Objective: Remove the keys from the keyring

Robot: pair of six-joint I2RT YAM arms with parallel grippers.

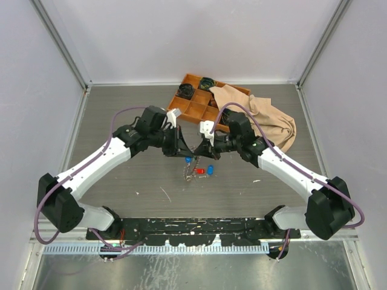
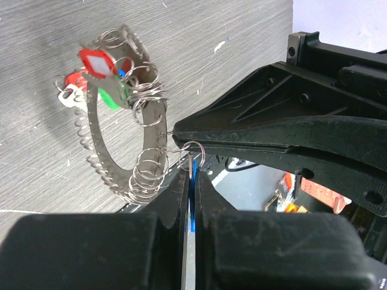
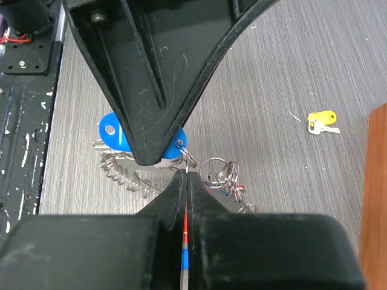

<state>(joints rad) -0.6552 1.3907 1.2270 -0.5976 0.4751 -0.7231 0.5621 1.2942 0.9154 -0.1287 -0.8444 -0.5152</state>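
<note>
The keyring (image 2: pixel 121 145) is a toothed silvery ring carrying several small split rings and keys with red (image 2: pixel 97 61) and green caps. It hangs just off the grey table, below where my two grippers meet (image 1: pixel 192 172). My left gripper (image 2: pixel 192 176) is shut on a blue-capped key (image 3: pixel 113 134). A small split ring (image 2: pixel 193 151) joins that key's head to the bunch. My right gripper (image 3: pixel 185 176) is shut on this small ring (image 3: pixel 188 158), tip to tip with the left gripper's fingers (image 3: pixel 158 154). In the top view the left gripper (image 1: pixel 183 151) and the right gripper (image 1: pixel 204 149) touch.
An orange compartment tray (image 1: pixel 192 110) stands behind the grippers, partly under a beige cloth (image 1: pixel 269 121). A loose yellow-capped key (image 3: pixel 321 119) lies on the table. The tray's edge (image 3: pixel 376 199) is at the right of the right wrist view.
</note>
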